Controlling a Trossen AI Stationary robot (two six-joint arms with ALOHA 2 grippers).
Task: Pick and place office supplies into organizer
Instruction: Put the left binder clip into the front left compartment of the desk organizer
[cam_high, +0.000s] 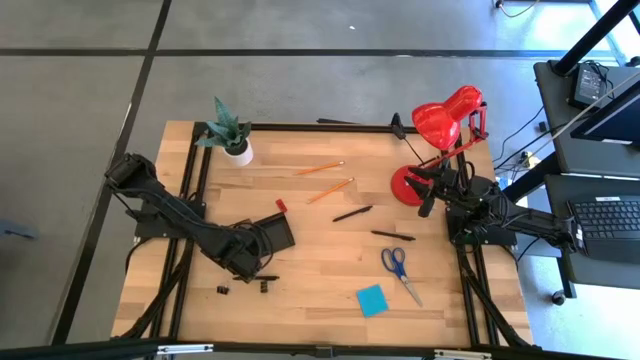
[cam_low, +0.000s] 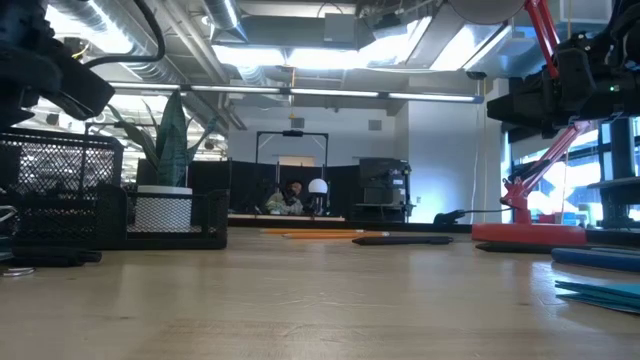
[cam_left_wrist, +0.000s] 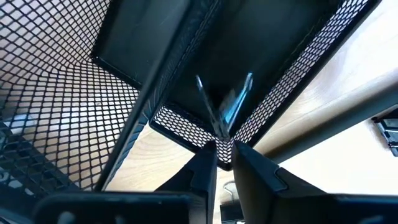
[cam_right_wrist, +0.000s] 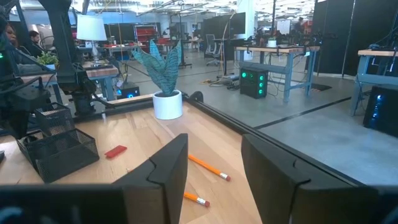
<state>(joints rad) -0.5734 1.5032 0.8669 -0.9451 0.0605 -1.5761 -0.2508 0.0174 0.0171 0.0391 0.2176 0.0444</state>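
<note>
organizer (cam_left_wrist: 261, 43), left pincer (cam_left_wrist: 225, 163) slightly parted above

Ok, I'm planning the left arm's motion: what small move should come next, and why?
Probably lift the left gripper straight up, clear of the organizer: a clip already shows inside its mesh compartment, and more black clips lie on the table nearby.
</note>
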